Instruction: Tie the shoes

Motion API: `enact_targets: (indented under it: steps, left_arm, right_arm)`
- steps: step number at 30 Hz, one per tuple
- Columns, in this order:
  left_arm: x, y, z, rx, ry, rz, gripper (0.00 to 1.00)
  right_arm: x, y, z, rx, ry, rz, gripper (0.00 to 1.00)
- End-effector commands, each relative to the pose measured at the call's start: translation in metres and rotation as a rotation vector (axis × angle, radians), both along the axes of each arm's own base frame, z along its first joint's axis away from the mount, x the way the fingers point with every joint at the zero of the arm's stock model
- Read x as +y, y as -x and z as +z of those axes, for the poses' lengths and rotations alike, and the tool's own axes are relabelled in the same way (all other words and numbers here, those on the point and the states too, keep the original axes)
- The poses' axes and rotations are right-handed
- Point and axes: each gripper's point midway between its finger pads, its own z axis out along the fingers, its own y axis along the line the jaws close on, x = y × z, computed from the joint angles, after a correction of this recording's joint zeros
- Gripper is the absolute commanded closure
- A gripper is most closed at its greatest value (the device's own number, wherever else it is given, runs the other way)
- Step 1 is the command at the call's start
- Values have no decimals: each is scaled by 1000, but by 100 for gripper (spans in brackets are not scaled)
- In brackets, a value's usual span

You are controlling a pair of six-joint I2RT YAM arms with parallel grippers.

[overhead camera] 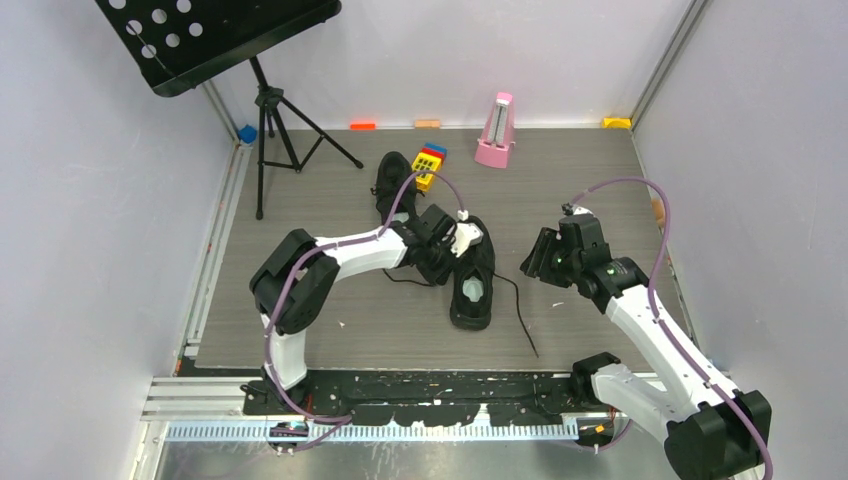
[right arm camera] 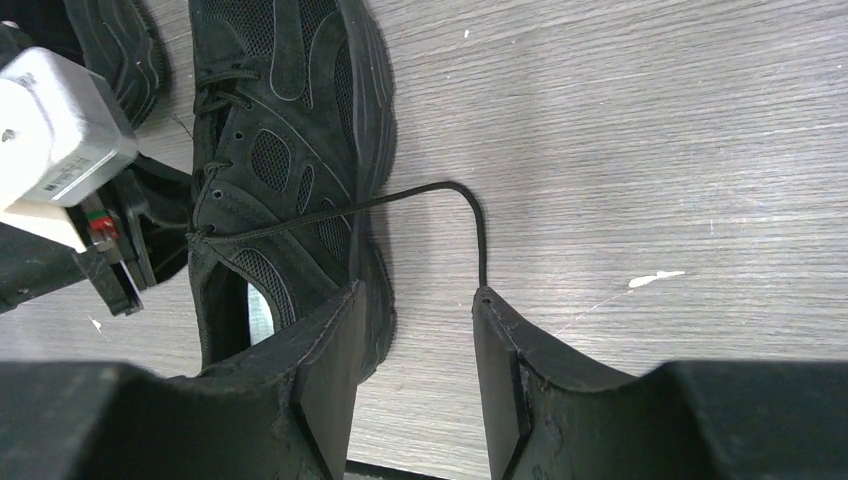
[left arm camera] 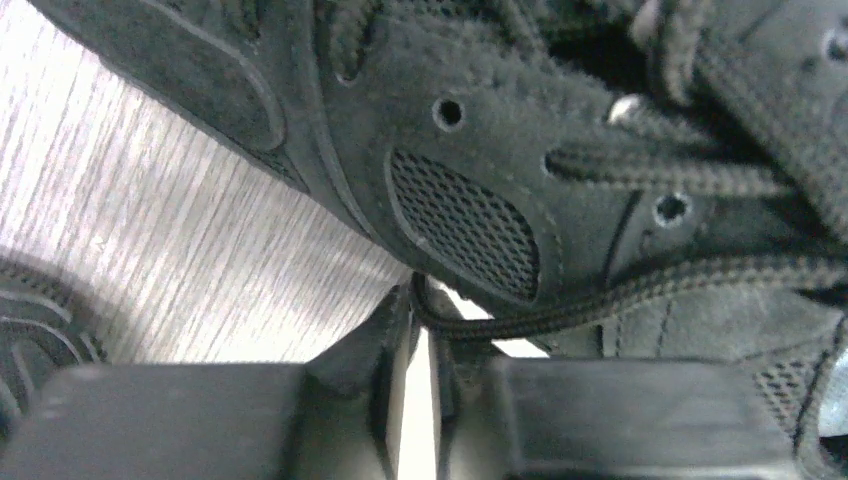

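Shoe (overhead camera: 472, 285) lies between arms, mate (overhead camera: 392, 178) behind. Left gripper (left arm camera: 421, 305) narrow, pinching lace (left arm camera: 640, 287). Right gripper (right arm camera: 415, 300) apart, empty. Lace thin, limp, likely slippery: take near free end.

Pale grey walls close the space on three sides: a back wall (overhead camera: 450, 50) across the top of the frame, a left wall (overhead camera: 90, 250) and a right wall (overhead camera: 770, 200). An aluminium post (overhead camera: 665, 55) runs up the upper right corner. The floor surface (overhead camera: 600, 170) is grey wood-grain board, evenly lit, with soft shadows. An aluminium rail (overhead camera: 215, 260) borders its left edge.

At upper left stands a black music stand (overhead camera: 215, 35) with a perforated desk on a tripod (overhead camera: 280, 130). A pink metronome (overhead camera: 495, 132) sits top centre, near the back wall. Small orange (overhead camera: 362, 126), yellow (overhead camera: 617, 122) and blue (overhead camera: 247, 133) blocks lie along the far edge.
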Motion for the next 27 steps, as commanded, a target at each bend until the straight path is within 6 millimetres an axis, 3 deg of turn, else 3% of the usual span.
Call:
enact_targets:
  steps: [1,4,8,17,21,27]
  left_arm:
    - [1,6,-7,41,-44,-22,97]
    - [-1,2,8,6,-11,1,100]
    - [-1,-8,49,-80,115,62,100]
    - [10,-23,114,-119,494,223,100]
    - [9,-25,128,-95,570,244,100]
    - [-2,-22,127,-40,621,234,100]
  right_arm:
    - [5,-12,27,-90,-30,15,51]
    - [6,-14,27,-89,-29,15,51]
    - [15,-17,33,-96,-55,58,52]
    - [81,-27,65,-99,-275,351,52]
    - [105,-34,74,-115,-252,433,52]
    - [136,-46,72,-96,-236,472,52]
